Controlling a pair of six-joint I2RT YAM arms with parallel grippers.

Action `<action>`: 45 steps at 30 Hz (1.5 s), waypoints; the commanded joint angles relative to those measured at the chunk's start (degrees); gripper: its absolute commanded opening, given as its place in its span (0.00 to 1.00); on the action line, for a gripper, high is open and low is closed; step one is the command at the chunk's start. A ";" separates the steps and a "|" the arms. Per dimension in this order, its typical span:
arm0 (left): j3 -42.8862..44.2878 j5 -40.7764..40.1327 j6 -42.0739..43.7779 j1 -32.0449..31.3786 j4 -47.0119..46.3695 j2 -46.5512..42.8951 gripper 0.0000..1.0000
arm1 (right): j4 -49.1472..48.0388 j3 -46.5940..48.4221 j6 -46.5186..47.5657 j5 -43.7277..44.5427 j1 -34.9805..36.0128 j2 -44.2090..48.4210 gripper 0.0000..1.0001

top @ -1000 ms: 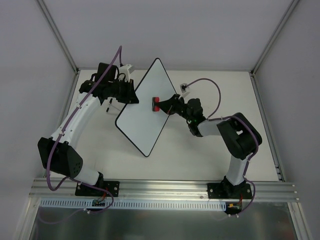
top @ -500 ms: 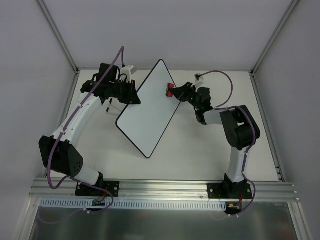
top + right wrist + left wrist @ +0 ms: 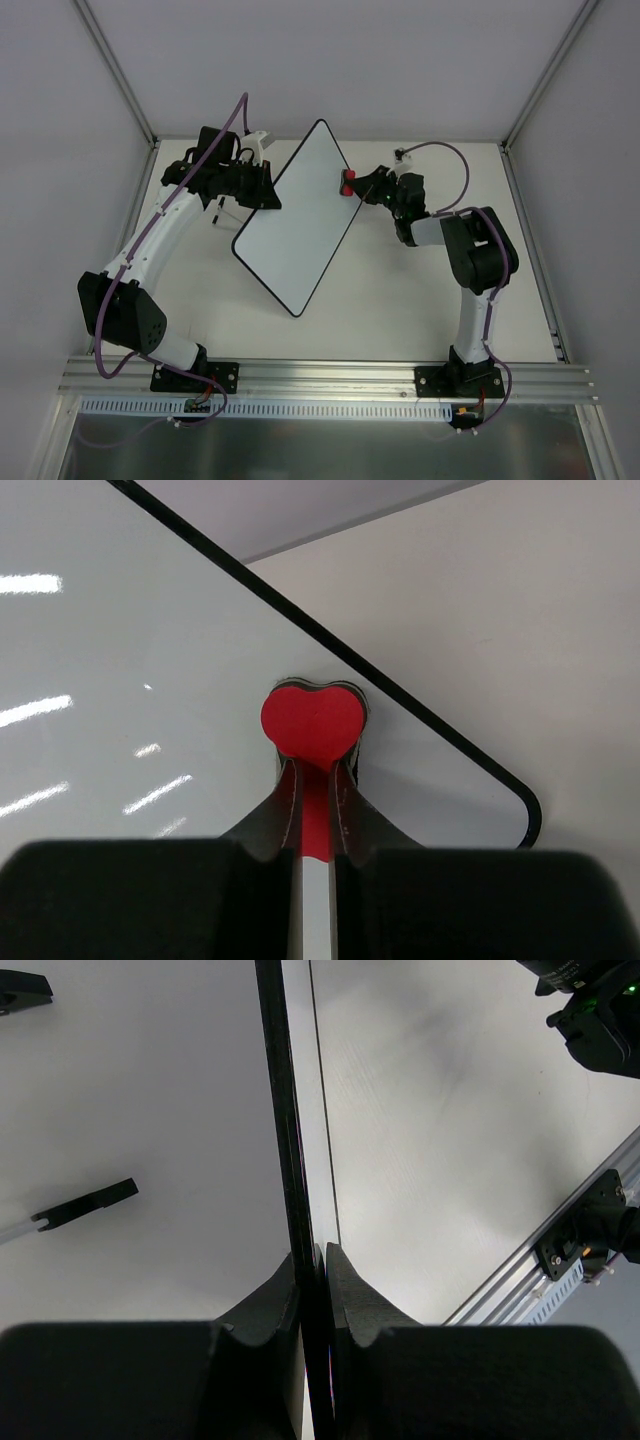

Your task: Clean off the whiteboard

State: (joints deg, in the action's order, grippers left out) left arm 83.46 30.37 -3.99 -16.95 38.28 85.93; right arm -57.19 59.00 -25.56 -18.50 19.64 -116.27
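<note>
Whiteboard (image 3: 295,215) — left claw (image 3: 271,196) on its left edge, eraser (image 3: 348,182) in right claw (image 3: 315,780) on far-right corner.

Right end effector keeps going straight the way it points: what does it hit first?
The whiteboard: the right end effector holds the red eraser seemingly against its face, near a corner. Exact contact angle is unclear.

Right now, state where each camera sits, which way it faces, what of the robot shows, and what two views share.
Top external: above, behind the robot, looking down on the table; left arm and right arm show.
Left wrist: behind the left gripper, looking edge-on along the whiteboard; its fingers pinch it.
Right wrist: behind the right gripper, facing the whiteboard's corner; its fingers clamp the eraser.
Shared: top and right wrist show the eraser.
</note>
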 commanded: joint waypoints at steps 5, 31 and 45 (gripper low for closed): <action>-0.14 9.01 6.45 -3.53 2.59 1.26 0.00 | 2.52 -3.43 4.90 -6.81 6.11 1.65 0.00; 0.65 6.81 5.31 -3.53 2.59 2.49 0.00 | -12.60 -20.50 8.86 0.22 31.51 8.43 0.00; 1.62 1.01 4.95 -3.53 2.59 1.87 0.00 | -9.27 -37.63 10.88 8.56 25.29 22.82 0.00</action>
State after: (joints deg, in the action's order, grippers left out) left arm 85.36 30.04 -0.67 -19.00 36.51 86.65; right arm -67.09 24.18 -16.43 -14.72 48.82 -99.57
